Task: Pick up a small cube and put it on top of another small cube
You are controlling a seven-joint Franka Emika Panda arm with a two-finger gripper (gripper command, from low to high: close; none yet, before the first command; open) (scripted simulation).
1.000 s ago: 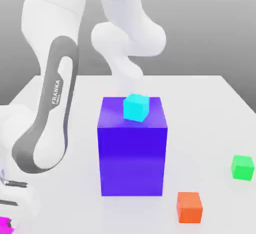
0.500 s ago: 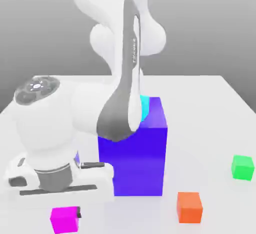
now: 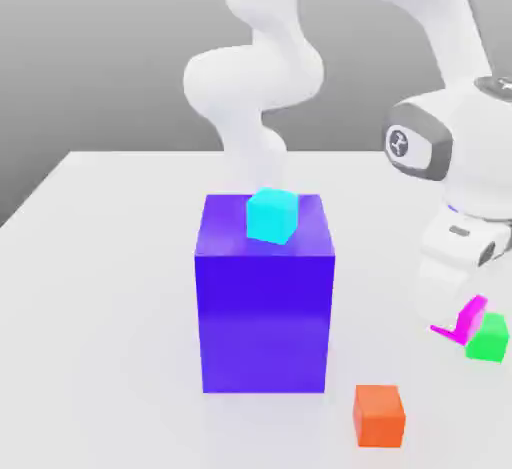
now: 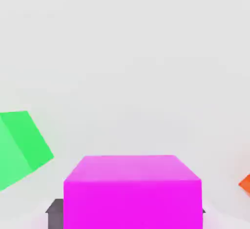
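Observation:
The small magenta-pink cube (image 3: 468,317) hangs tilted under my gripper (image 3: 456,309), which is shut on it at the exterior view's right. In the hand view the same pink cube (image 4: 133,191) sits between the dark fingertips (image 4: 54,212). The small green cube (image 3: 489,338) rests on the white table just beside and slightly below the pink one, their edges overlapping in the exterior view. In the hand view the green cube (image 4: 19,147) lies off to one side of the held cube, not under it.
A big blue-purple block (image 3: 264,297) stands mid-table with a cyan cube (image 3: 272,214) on top. An orange cube (image 3: 379,414) lies on the table (image 3: 110,287) near the front, between the block and the green cube; its corner (image 4: 245,184) shows in the hand view.
The arm swung from the exterior view's left across to the right. The pink cube left the table's front left corner and now hangs in the gripper beside the green cube.

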